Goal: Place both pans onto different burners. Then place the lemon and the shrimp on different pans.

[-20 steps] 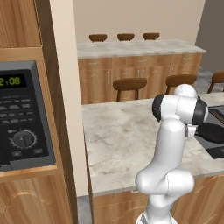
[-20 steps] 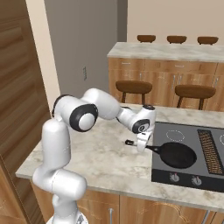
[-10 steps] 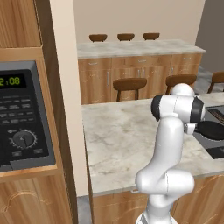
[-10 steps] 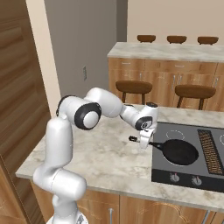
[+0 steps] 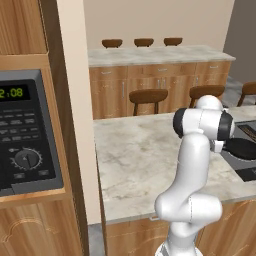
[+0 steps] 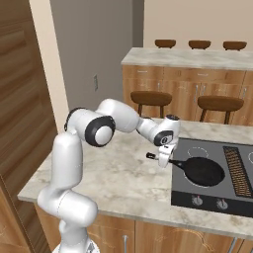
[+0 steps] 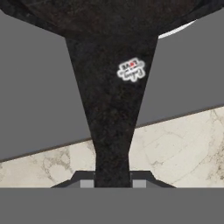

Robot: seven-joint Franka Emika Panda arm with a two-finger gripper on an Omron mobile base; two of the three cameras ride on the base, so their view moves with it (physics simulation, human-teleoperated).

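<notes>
The robot's fingers (image 7: 113, 183) are clenching the thin handle of a black pan (image 6: 203, 171) sitting on the cooktop (image 6: 197, 195) beside the marble tabletop (image 6: 113, 179), and, gripped partway along it, the pan is resting flat and steady on its burner.

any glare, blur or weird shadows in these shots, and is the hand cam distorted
Right base view: flat, even light, no glare on the cooktop, the pan sharp. Left base view: slightly soft, the pan cut off by the frame edge and partly behind the arm. Hand view: very close, so the pan handle looks stretched, widening away from the gripper; the small label on it is too blurred to read.
</notes>
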